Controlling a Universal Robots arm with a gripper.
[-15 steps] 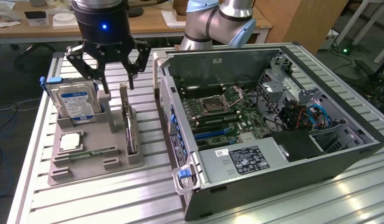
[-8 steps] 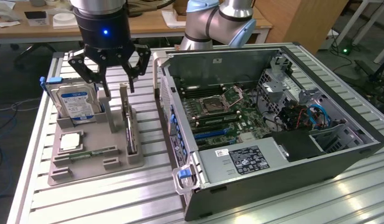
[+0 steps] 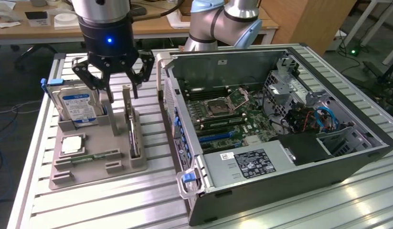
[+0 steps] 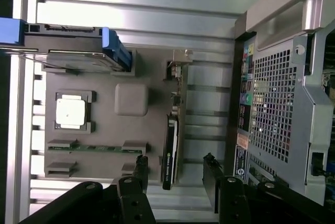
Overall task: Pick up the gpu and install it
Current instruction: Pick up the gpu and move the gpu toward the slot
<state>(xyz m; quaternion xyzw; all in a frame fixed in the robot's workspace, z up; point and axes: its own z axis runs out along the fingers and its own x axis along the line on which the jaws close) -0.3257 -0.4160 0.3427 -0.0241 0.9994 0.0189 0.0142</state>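
Observation:
The gpu (image 3: 132,130) is a thin black card standing on edge in a slot of the grey holder (image 3: 102,170), its metal bracket at the far end. My gripper (image 3: 122,93) hangs open above the card's nearer part, one finger on each side, touching nothing. In the wrist view the gpu (image 4: 170,153) runs lengthwise between the two dark fingertips (image 4: 141,164), and my gripper (image 4: 175,163) straddles the card's nearer part with a gap on both sides. The open computer case (image 3: 272,119) lies to the exterior view's right, its motherboard (image 3: 229,113) exposed.
The holder (image 4: 131,99) also carries a silver hard drive with a blue label (image 3: 78,108), a square processor chip (image 3: 72,143) and a slim green memory stick (image 3: 94,156). The case's rear panel (image 4: 282,103) stands close beside the holder. Everything rests on a slatted metal table (image 3: 120,205).

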